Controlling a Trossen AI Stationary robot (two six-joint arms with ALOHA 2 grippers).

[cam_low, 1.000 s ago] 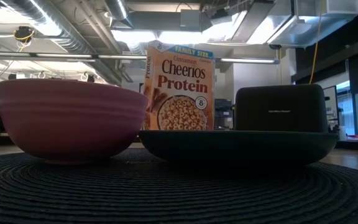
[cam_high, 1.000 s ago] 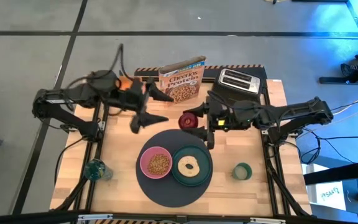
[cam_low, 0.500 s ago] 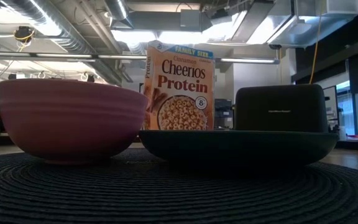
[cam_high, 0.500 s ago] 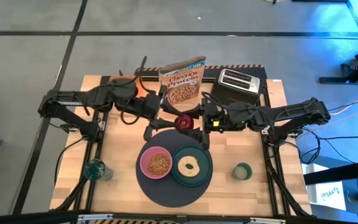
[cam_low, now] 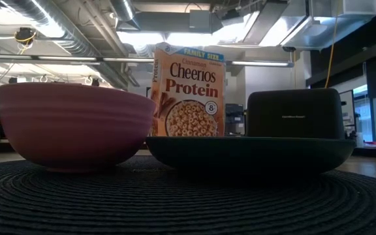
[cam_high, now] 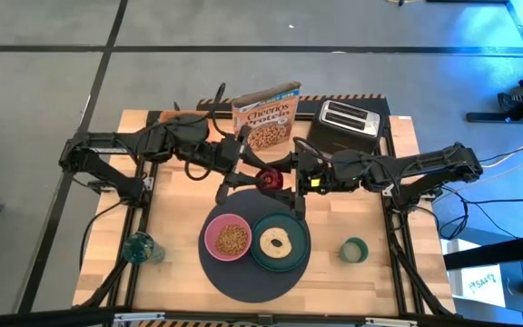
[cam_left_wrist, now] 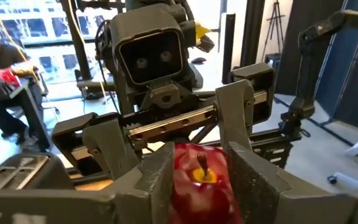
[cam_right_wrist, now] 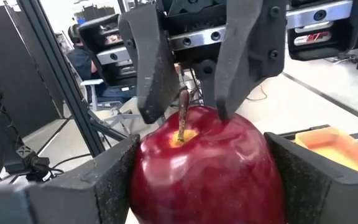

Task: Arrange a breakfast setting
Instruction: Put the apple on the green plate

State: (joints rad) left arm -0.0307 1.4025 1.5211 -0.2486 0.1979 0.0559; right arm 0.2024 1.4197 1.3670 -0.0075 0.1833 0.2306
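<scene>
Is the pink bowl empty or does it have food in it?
It has food. From above, the pink bowl on the dark mat holds a brown cereal-like heap in its middle.

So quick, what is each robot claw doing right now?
Left gripper: open around the red apple, not yet closed.
Right gripper: closed on the apple.

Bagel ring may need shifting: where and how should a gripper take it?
Come straight down, one finger in the hole and one outside, pinching one side of the bagel ring. It lies flat in the dark green plate, whose rim blocks a side approach. Both the left gripper and right gripper are at the red apple.
</scene>
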